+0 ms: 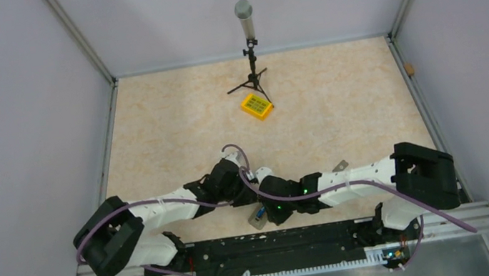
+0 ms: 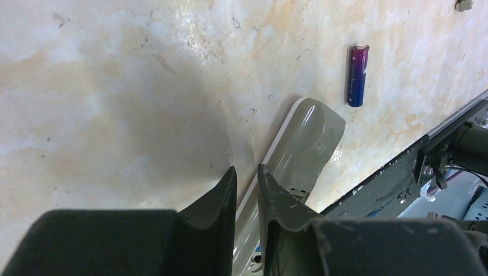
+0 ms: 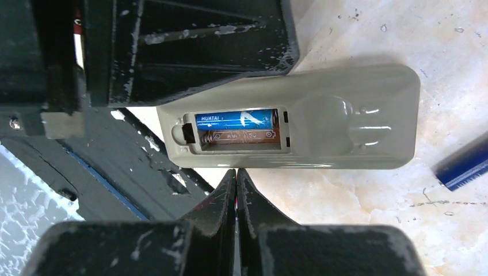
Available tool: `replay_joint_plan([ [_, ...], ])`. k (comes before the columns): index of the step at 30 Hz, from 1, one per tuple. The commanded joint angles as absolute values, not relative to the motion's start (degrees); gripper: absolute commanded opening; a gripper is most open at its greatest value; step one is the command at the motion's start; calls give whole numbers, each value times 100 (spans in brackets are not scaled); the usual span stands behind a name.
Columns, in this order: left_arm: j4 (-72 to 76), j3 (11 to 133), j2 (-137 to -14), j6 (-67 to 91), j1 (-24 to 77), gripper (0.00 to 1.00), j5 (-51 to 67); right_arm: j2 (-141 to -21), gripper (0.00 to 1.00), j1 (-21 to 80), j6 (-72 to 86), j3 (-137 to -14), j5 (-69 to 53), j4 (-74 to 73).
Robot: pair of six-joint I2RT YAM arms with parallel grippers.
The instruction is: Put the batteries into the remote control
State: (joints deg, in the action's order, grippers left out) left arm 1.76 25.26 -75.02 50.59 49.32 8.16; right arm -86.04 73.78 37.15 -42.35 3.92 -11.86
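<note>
Remote control, a slim grey-white plastic handset [image 3: 345, 121], lies back-up on the beige marbled tabletop [image 1: 339, 110] at the bottom centre of the overhead view. It is right beside the black metal rail [image 1: 278, 243] along the table's near edge, and both arms meet over it. Pale grey walls [image 1: 6, 106] close in the table at left, right and top, and the upper half of the surface is mostly open. The battery bay is uncovered: one blue cylindrical battery [image 3: 233, 119] sits in the upper slot, and the lower slot shows only a spring. A loose blue-and-purple battery [image 2: 358, 76] lies near the handset's rounded end, not touching it. The left gripper [image 2: 246, 184] has its jaws almost together, with the handset's long edge running into the narrow gap; whether they pinch it cannot be told. The right gripper [image 3: 236, 181] is clenched on nothing, its tips just beside the handset's lower long edge. Well apart, at upper centre, stand a yellow square box with green keys [image 1: 257, 106] and a black tripod holding a grey cylinder [image 1: 249, 43]. A small grey flat piece [image 1: 339, 166] lies right of the grippers.
</note>
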Motion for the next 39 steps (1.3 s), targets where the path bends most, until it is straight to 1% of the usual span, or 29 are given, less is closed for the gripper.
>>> replay_joint_plan([
  [1,-77,2645,-7710,4645,4923,22,675,-8668,0,7505,3761,-4367,395,-710],
  [12,-407,2523,-7195,4536,4873,29,409,-9191,0,7506,3646,-4830,723,-493],
  [19,-1126,2487,-6468,4521,4799,36,-324,-9389,0,7498,3545,-5181,864,-655],
  [22,-1376,2451,-6057,4566,4773,42,-614,-9272,0,7498,3494,-5204,951,-869],
  [23,-1432,2438,-5955,4572,4765,43,-682,-9205,1,7495,3477,-5195,990,-958],
  [26,-1551,2405,-5659,4588,4756,47,-792,-8901,10,7497,3397,-5124,1093,-1175],
  [30,-1694,2381,-5395,4589,4758,52,-822,-8397,23,7482,3421,-4923,1447,-1493],
  [36,-1694,2171,-5092,4584,4753,59,-650,-7849,30,7282,3358,-4790,2106,-2158],
  [39,-1750,2094,-4973,4593,4757,60,-553,-7697,34,7061,3358,-4711,2248,-2486],
])
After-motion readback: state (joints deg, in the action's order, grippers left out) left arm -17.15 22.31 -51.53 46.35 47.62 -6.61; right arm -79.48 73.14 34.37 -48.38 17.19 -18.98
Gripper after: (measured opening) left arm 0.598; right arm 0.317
